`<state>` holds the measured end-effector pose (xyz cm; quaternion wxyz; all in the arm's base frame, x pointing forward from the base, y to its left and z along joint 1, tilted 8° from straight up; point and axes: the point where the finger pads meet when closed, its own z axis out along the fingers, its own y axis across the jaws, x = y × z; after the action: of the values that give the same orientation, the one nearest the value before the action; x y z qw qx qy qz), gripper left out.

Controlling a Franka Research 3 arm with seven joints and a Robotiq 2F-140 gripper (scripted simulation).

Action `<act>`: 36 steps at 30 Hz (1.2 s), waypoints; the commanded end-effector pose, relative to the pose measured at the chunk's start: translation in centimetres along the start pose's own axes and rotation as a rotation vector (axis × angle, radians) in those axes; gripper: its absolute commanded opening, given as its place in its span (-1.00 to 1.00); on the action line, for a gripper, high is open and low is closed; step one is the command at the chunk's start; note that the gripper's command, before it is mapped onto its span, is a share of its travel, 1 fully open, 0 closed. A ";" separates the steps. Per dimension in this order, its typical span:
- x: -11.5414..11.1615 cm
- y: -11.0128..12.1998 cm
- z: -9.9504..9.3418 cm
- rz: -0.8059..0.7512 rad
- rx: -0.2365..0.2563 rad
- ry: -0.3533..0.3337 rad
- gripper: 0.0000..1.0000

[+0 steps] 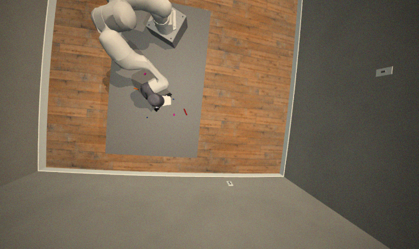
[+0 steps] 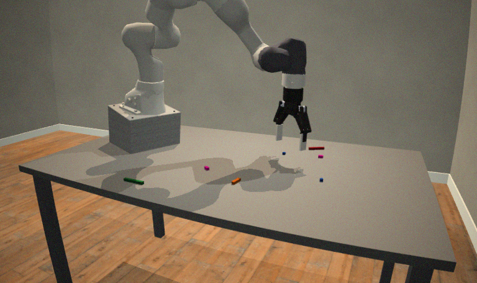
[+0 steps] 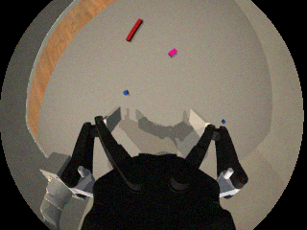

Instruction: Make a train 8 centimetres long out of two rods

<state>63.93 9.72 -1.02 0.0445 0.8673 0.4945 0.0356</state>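
In wrist view, my fingers (image 1: 163, 101) (image 2: 290, 137) spread fully, gripping nothing; the red rod (image 1: 185, 112) (image 2: 316, 148) (image 3: 134, 30) lies toward half past eleven, long axis one-to-seven o'clock.
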 end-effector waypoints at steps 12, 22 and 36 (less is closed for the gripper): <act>0.8 -0.5 -0.1 0.345 -0.011 0.008 1.00; 1.1 -0.7 -0.2 0.506 -0.011 0.009 1.00; 1.6 -0.9 -0.3 0.709 -0.012 0.013 1.00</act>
<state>63.90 11.26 -0.92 0.0313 0.9732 0.2225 0.0496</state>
